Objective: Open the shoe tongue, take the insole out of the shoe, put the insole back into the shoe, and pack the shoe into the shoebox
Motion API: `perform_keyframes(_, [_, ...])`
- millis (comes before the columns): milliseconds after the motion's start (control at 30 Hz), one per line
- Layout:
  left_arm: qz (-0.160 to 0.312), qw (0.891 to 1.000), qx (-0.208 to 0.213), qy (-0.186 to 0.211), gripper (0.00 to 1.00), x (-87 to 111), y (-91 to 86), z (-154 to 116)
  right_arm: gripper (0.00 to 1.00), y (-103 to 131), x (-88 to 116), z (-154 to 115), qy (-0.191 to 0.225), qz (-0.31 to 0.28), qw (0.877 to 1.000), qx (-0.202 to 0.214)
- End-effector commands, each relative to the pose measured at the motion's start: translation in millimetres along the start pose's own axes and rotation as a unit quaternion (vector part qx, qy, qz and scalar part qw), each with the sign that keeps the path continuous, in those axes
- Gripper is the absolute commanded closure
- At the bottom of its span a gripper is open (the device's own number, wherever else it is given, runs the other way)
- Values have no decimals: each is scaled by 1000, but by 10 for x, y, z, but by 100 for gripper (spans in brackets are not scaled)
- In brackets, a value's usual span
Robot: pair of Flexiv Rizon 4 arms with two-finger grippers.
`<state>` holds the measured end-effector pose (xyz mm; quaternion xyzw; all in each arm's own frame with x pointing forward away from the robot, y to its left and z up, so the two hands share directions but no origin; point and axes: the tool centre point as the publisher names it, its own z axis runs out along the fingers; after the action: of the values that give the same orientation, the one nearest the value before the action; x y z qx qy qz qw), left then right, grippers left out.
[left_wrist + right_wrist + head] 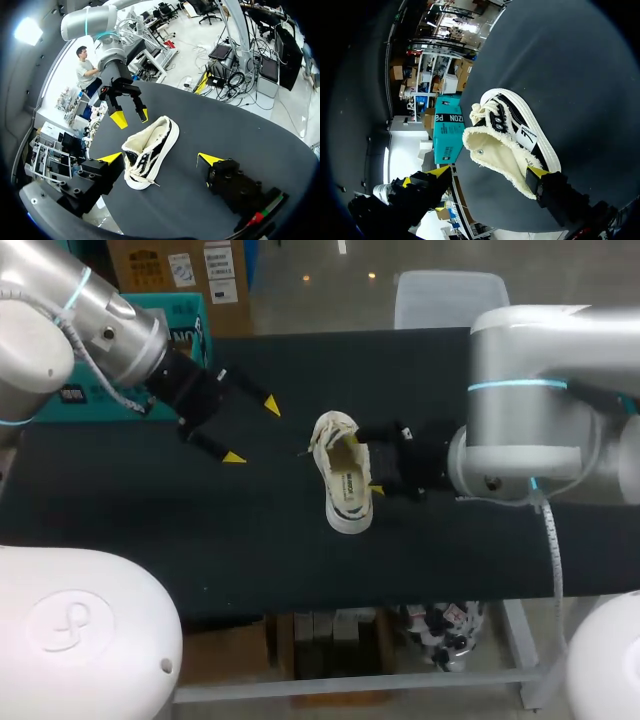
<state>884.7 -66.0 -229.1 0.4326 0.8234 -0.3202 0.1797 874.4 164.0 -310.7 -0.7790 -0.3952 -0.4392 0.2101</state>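
Observation:
A cream and black low sneaker (pixel 342 478) lies mid-table, its fleecy opening (pixel 495 150) turned up and toward my right gripper. No insole shows apart from the shoe. My right gripper (pixel 372 468) stands open at the heel, one yellow fingertip (pixel 538 173) right by the collar and the other wide of it. My left gripper (pixel 252 431) hovers open to the shoe's left, not touching it; in the left wrist view the shoe (pixel 150 150) lies just ahead of its spread fingers. The teal shoebox (pixel 447 131) stands at the table's far left (pixel 186 312), partly behind my left arm.
The black tabletop (pixel 180 525) stretches around the shoe, and its front edge runs a short way nearer than the heel. My right gripper (pixel 130 116) faces the left one across the shoe with a narrow gap between them.

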Motion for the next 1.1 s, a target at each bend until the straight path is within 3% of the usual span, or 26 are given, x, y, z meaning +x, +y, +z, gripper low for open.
perform_keyframes(33, [0, 1000, 1, 1, 0, 0, 4, -3, 84, 4, 46, -16, -74, -5, 996, 44])
perform_keyframes(67, [0, 1000, 1, 1, 0, 0, 4, -3, 100, -10, 42, -18, -81, -6, 996, 38])
perform_keyframes(300, [0, 1000, 1, 1, 0, 0, 4, -3, 100, -142, -8, 44, -135, -31, 990, 36])
perform_keyframes(367, [0, 1000, 1, 1, 0, 0, 4, -3, 100, -175, -66, 101, -165, -38, 985, 33])
perform_keyframes(533, [0, 1000, 1, 1, 0, 0, 4, -3, 100, -202, -218, 203, -196, -44, 979, 40])
perform_keyframes(1100, [0, 1000, 1, 1, 0, 0, 4, -3, 100, -112, -528, 518, -251, -24, 967, 25])
